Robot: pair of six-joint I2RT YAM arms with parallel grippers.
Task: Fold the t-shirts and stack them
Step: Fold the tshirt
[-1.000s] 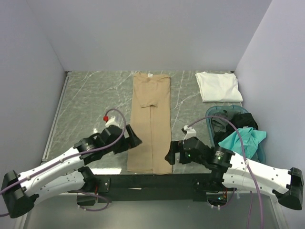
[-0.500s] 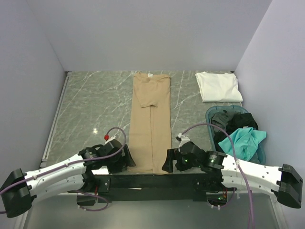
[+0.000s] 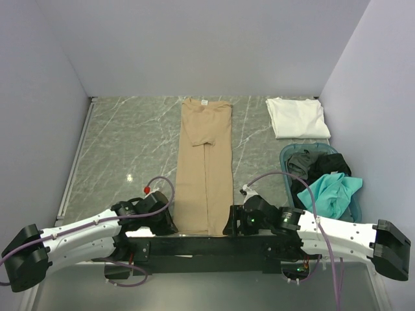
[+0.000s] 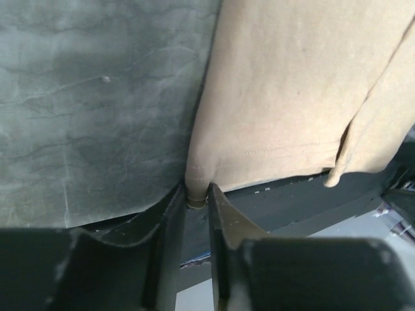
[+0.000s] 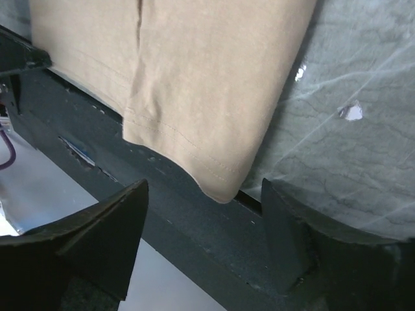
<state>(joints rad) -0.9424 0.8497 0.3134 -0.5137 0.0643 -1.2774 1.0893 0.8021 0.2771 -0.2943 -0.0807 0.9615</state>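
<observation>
The tan t-shirt (image 3: pixel 205 162) lies folded into a long narrow strip down the middle of the table, its hem over the near edge. My left gripper (image 3: pixel 170 223) is at the hem's left corner (image 4: pixel 196 188), jaws shut on that bunched corner. At the hem's right corner (image 5: pixel 224 184), my right gripper (image 3: pixel 228 223) stands open, one finger on each side, not touching the cloth. A folded white t-shirt (image 3: pixel 297 117) lies at the back right. Teal (image 3: pixel 332 192) and dark grey (image 3: pixel 311 163) t-shirts lie crumpled in the basket.
A shallow teal plastic basket (image 3: pixel 285 155) stands at the right side of the table. The black mounting rail (image 3: pixel 207 246) runs along the near edge under the shirt's hem. Grey walls enclose the marble-patterned table (image 3: pixel 123 149) on three sides.
Both arms have drawn back and down to the hem's near corners. The left jaws have closed onto the left corner; the right jaws have narrowed a little.
</observation>
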